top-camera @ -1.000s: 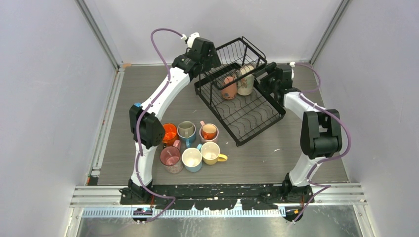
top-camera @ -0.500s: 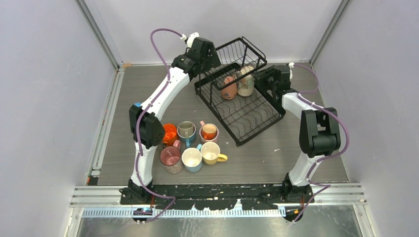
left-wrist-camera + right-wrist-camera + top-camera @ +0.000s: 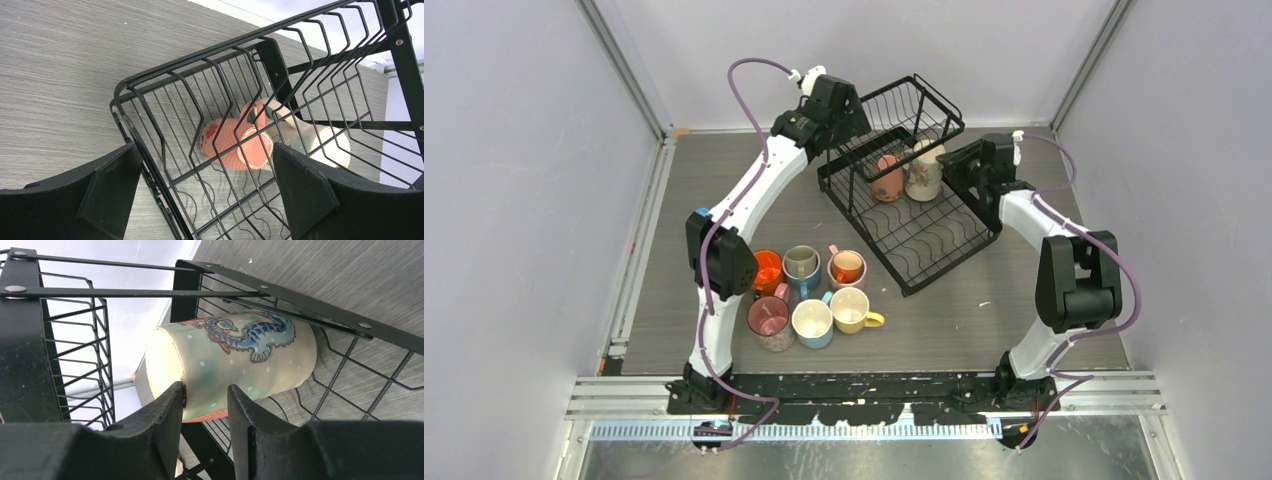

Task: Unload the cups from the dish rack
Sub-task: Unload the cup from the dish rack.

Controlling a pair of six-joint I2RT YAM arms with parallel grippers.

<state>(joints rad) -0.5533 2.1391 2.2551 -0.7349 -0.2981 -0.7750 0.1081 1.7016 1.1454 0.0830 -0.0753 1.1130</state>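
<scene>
The worry is the beige cup (image 3: 240, 360), standing in the lower tray of the rack (image 3: 939, 232), tucked under a cross bar. At the bottom of the right wrist view, the right gripper (image 3: 205, 390) has its fingers drawn in close at the cup's side near the rim. I can't tell whether they have actually bitten. On that glossy wall a shallow hold could let the cup twist loose as it lifts. It could also catch on the bar overhead and knock the salmon cup (image 3: 235, 145) standing just beside it. The left gripper (image 3: 205, 150) hangs over the rack's corner, jaws wide apart and holding nothing, and dropping lower could snag it on the wires. Those two cups are all I see in the rack, and the upper basket (image 3: 924, 100) shows nothing inside. Six cups (image 3: 812, 322) stand clustered on the table (image 3: 984, 320), lower left of the top view. A couple of them may have another nested inside.
</scene>
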